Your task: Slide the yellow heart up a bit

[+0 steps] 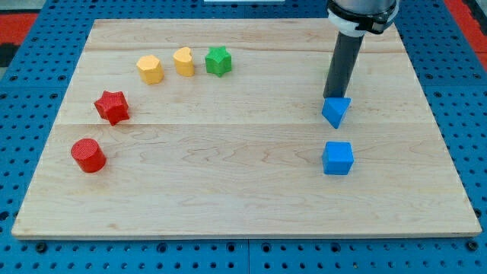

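Observation:
The yellow heart (pixel 183 62) lies on the wooden board near the view's top, between a yellow hexagon (pixel 150 68) on its left and a green star (pixel 218 60) on its right. My tip (pixel 332 97) is far to the view's right of the heart, touching or just behind the top edge of a blue triangular block (pixel 335 111). The rod rises from there toward the view's top.
A blue cube (pixel 337 157) lies below the blue triangle. A red star (pixel 112 106) and a red cylinder (pixel 88 155) lie at the view's left. The wooden board (pixel 228 190) rests on a blue pegboard.

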Robot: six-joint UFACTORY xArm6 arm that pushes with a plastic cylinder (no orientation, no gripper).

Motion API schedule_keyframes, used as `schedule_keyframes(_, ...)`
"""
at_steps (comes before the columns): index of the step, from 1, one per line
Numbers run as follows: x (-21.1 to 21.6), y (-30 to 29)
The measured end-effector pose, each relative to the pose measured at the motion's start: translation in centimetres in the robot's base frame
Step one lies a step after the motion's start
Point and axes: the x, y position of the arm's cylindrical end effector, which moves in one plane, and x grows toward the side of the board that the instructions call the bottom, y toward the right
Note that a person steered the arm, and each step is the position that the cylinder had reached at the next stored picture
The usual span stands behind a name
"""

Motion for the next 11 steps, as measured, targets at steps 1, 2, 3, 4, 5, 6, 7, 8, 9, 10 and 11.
schedule_keyframes(1,-1.3,-3.2)
schedule_keyframes(2,-2.3,-9.8)
schedule_keyframes(3,-2.0,-15.5)
schedule_keyframes(4,-2.9,-18.1)
schedule_keyframes(5,-4.1,-21.5)
schedule_keyframes(6,-4.5,-24.3)
schedule_keyframes(7,-5.7,-22.9)
schedule_keyframes(8,-6.6,-22.8)
schedule_keyframes(9,-7.1,-22.2)
schedule_keyframes(10,-7.2,-17.7)
schedule_keyframes(11,-7.6,-14.4)
